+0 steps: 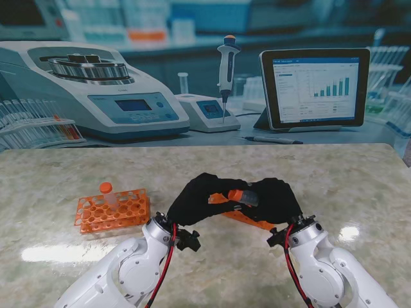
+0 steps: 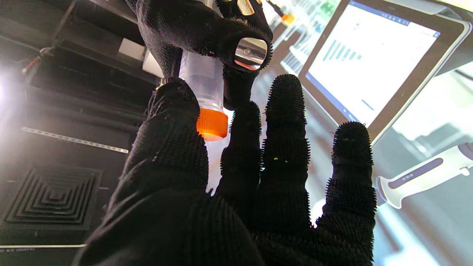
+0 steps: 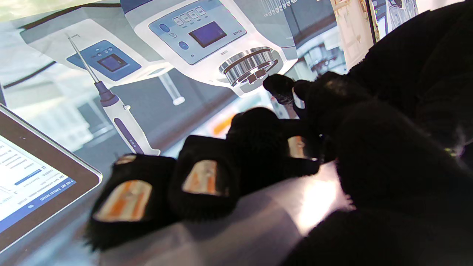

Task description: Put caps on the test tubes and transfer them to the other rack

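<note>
Right robot hand [image 1: 275, 200] grasps tube [image 1: 249, 196] at frame centre, above tabletop [image 1: 58, 173]. Left robot hand [image 1: 200, 196] pinches orange cap [image 2: 211, 123] on tube end. Keep cap square to tube, twist until snug, tube body held firm. One capped tube stands in rack [image 1: 112, 213], lower left.

Pale green marbled counter [image 1: 64, 173] with bright light reflections on its glossy surface. Behind it stands a printed laboratory backdrop [image 1: 192, 38] showing a centrifuge [image 1: 90, 90], a pipette [image 1: 226, 70], a tablet [image 1: 314, 88] and blurred shelving.
</note>
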